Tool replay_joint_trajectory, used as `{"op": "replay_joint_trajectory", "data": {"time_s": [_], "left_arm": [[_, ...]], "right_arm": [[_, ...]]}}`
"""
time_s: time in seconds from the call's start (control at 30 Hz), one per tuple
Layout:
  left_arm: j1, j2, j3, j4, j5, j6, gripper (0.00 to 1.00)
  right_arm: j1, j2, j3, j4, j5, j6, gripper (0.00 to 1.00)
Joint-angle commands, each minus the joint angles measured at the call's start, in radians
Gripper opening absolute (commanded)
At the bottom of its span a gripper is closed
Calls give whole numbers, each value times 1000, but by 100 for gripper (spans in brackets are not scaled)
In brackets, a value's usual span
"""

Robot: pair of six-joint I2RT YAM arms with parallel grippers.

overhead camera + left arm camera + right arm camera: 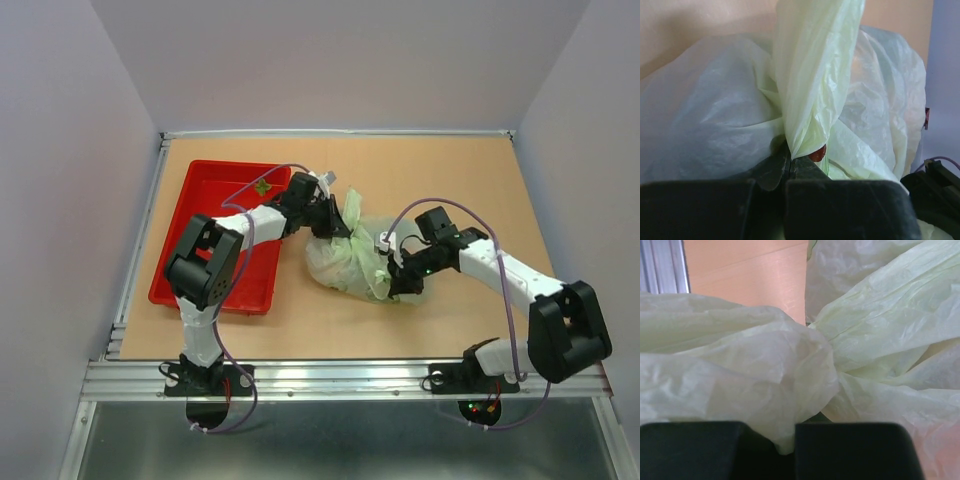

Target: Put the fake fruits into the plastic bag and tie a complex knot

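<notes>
Your left gripper: clamped on upright pale-green handle strip of thin crinkly translucent plastic bag. Your right gripper: closed on its bunched film. Bag lies just right of red rectangular tray. Expect light, limp, slippery, tear-prone film; take gathered strips, not body. No readable print.

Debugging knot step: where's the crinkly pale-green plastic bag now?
Top view: pale-green plastic bag lies mid-table, right of the red rectangular tray, with left gripper and right gripper shut on it.
</notes>
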Motion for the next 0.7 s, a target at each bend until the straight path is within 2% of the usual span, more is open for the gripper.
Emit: {"op": "replay_joint_trajectory", "data": {"time_s": [0.0, 0.23, 0.33, 0.5, 0.57, 0.67], "left_arm": [[-3, -182, -60, 17, 7, -26, 0], [-5, -336, -103, 40, 21, 59, 0], [-2, -308, -111, -13, -45, 102, 0], [6, -219, -122, 34, -48, 97, 0], [9, -210, -106, 55, -16, 111, 0], [12, -248, -114, 118, 36, 157, 0]], "right_arm": [[2, -92, -10, -103, -9, 9, 0], [0, -116, 82, -100, -44, 88, 0], [-1, -27, 63, -90, -44, 55, 1], [0, 97, 49, -25, -11, 34, 0], [-1, 113, 72, -27, -15, 44, 0], [-6, 60, 144, -30, -26, 154, 0]]}}
